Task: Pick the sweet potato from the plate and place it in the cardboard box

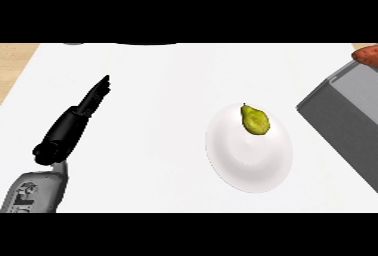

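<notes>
A white plate (249, 160) lies right of the counter's middle. On its far part rests a small yellow-green, pear-shaped item (255, 121). A grey box (347, 115) stands at the right edge, tilted in the view. An orange-brown piece (368, 54), possibly the sweet potato, shows at the box's far corner, cut off by the picture's edge. My left hand (70, 125) shows at the left with fingers straight, pointing away from me, well apart from the plate and holding nothing. My right hand does not show.
The white counter (155, 150) spreads between my left hand and the plate. A strip of wooden surface (15, 60) shows at the far left. A dark object's edge (148, 43) peeks in at the top.
</notes>
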You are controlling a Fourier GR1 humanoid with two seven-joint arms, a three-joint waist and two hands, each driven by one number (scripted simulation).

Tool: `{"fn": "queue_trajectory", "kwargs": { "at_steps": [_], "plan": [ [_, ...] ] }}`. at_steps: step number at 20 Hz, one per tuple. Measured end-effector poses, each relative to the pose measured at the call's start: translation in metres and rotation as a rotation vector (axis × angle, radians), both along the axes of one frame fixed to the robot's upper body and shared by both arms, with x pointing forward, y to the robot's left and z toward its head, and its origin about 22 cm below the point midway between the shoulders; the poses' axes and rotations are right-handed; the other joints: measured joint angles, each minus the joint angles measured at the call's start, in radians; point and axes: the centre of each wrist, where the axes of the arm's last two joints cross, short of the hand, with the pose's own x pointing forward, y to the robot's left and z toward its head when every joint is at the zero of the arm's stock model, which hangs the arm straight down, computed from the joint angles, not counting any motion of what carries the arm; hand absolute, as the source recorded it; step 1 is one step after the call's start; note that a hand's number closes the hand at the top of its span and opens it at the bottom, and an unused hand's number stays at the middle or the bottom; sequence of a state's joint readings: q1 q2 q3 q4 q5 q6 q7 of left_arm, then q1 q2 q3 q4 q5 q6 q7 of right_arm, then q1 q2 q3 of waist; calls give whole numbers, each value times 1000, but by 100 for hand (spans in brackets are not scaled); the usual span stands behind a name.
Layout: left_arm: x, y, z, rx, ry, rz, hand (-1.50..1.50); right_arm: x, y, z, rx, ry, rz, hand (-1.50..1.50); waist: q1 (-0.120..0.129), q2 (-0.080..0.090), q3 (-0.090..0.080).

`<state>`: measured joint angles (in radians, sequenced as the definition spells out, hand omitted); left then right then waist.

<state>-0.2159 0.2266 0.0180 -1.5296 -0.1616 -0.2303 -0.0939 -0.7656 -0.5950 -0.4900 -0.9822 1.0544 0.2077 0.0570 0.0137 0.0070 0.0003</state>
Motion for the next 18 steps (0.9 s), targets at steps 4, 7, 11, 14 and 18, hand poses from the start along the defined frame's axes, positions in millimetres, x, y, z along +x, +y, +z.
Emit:
{"fn": "queue_trajectory", "kwargs": {
  "at_steps": [4,7,11,14,18],
  "plan": [
    [1,1,1,0,-6,-9,0,-2,-33,-6,28,147,-4,150,7,2,1],
    [6,-1,7,-3,-9,-13,0,-7,-55,-9,39,245,12,150,12,4,1],
    [4,-4,10,-6,-9,-17,0,-13,-74,-19,51,381,4,-150,18,5,1],
    [4,-4,13,-6,-9,-24,0,-20,-88,-27,90,439,66,-150,22,6,2],
    [3,-7,12,-7,-10,-16,0,-22,-93,-30,153,396,181,-150,17,5,2]
  ]
}}
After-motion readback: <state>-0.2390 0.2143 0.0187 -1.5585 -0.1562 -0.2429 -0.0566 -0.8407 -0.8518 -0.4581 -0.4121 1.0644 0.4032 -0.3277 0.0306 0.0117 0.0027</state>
